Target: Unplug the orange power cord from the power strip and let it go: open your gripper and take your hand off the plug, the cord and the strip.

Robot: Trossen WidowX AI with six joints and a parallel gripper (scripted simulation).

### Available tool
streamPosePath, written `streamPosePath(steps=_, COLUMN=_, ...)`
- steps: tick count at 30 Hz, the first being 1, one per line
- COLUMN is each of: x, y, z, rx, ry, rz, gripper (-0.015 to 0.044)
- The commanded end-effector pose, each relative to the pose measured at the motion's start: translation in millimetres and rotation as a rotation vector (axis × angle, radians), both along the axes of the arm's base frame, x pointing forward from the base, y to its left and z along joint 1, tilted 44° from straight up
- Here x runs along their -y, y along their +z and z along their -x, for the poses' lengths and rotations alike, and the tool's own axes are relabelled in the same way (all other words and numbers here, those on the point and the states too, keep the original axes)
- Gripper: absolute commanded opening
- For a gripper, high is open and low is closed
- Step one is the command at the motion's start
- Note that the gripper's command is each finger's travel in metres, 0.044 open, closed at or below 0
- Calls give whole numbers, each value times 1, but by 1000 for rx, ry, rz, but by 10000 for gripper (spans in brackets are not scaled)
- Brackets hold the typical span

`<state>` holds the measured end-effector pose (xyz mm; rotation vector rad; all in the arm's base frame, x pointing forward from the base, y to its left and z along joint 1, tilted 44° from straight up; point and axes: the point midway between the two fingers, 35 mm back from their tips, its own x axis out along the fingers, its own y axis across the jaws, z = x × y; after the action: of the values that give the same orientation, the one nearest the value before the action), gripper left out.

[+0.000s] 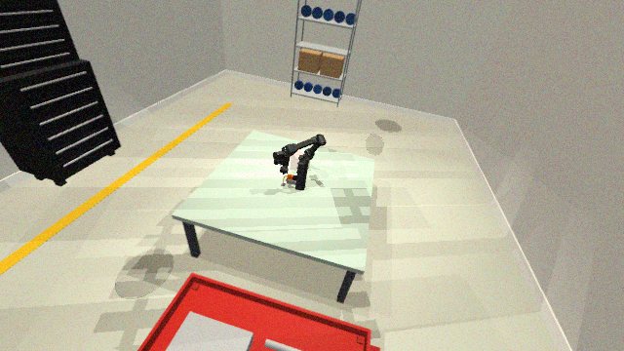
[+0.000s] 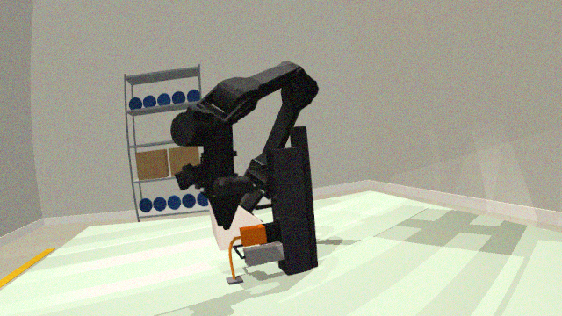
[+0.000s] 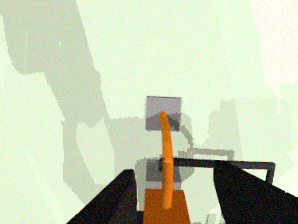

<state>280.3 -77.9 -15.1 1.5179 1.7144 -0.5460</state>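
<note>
The orange plug is a small stiff block, probably light; its flat sides are the best place to grip. A thin bendable cord hangs down from it. It sits in the power strip, far from the table's edges. The gripper, partly closed and empty, hovers above the plug.

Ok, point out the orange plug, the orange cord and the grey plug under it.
orange plug (image 2: pixel 254 234), exterior view, its side face.
orange cord (image 2: pixel 231 259), exterior view, the hanging stretch.
grey plug (image 2: pixel 263 254), exterior view, its side face.
</note>
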Motion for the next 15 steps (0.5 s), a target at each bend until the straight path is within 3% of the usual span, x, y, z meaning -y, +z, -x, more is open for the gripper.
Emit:
streamPosePath(steps=1, x=-8, y=-3, z=0, rx=-117, ry=-83, rz=-59, gripper=160)
streamPosePath(steps=15, x=-13, y=3, z=1, rx=-118, ry=-83, rz=-59, gripper=160)
